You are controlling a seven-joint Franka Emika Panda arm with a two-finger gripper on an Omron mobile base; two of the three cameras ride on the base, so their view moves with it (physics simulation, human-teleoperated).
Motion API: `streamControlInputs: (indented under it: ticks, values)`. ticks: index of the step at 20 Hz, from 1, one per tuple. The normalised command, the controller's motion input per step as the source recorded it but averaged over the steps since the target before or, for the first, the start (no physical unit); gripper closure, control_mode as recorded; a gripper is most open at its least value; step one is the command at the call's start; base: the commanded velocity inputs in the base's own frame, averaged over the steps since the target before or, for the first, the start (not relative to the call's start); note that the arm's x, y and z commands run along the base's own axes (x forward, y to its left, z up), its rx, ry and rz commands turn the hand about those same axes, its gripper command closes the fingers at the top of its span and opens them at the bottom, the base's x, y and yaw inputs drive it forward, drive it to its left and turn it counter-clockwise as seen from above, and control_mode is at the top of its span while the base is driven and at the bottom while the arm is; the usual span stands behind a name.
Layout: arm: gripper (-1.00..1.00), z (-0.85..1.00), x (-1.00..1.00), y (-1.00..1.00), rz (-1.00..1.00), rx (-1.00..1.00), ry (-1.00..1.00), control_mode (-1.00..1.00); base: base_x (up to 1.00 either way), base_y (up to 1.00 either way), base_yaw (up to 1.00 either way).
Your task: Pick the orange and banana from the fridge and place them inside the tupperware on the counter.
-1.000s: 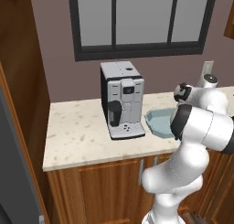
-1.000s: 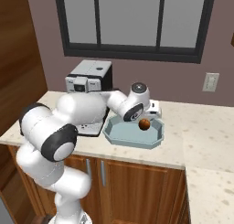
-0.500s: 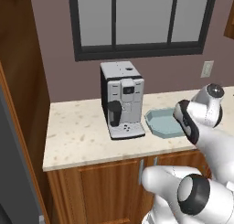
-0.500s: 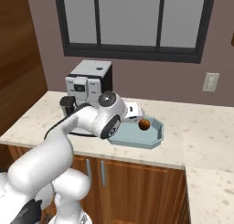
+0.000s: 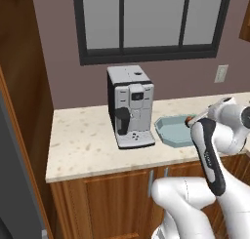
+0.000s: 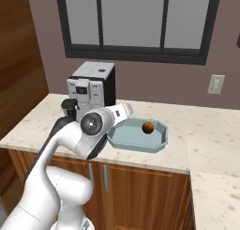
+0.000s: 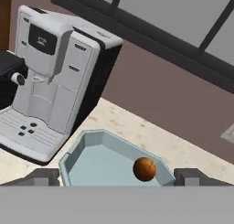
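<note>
Round orange (image 6: 147,127) lies in smooth cut-cornered tupperware (image 6: 159,142).

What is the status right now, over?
Gripper open, holding nothing, above the tupperware. Orange inside the tupperware; banana not in it yet. Coffee machine beside the tupperware, not in the way.

small round dark-orange fruit (image 6: 147,127): brownish shaded side
shallow rectangular plastic tray (image 6: 123,141): pale blue-grey
speckled stone countertop (image 5: 83,145): beige
boxy coffee machine (image 7: 50,77): white w/ black

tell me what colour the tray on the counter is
Pale blue-grey. The tupperware shows it best in the right base view, with the orange inside.
</note>
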Motion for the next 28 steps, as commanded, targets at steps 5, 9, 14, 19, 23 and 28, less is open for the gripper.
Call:
streamControlInputs:
  ticks: [5, 9, 14, 19, 23, 28]
  values:
    - [-1.0, 0.94, -0.31, 0.14, 0.25, 0.0, 0.01, -1.0, 0.0, 0.0, 0.0]
    - [-1.0, 0.78, -0.32, 0.19, 0.19, 0.0, 0.3, -1.0, 0.0, 0.0, 0.0]
    - [-1.0, 0.26, -0.09, 0.26, 0.13, -0.01, 0.44, -1.0, 0.0, 0.0, 0.0]
    - [-1.0, -0.36, -0.34, 0.1, 0.04, -0.03, 0.07, -1.0, 0.0, 0.0, 0.0]
    - [-1.0, -0.27, -0.55, 0.2, -0.07, -0.02, -0.08, -1.0, 0.0, 0.0, 0.0]
    - [-1.0, -0.12, -0.24, 0.44, -0.18, 0.0, -0.02, -1.0, 0.0, 0.0, 0.0]
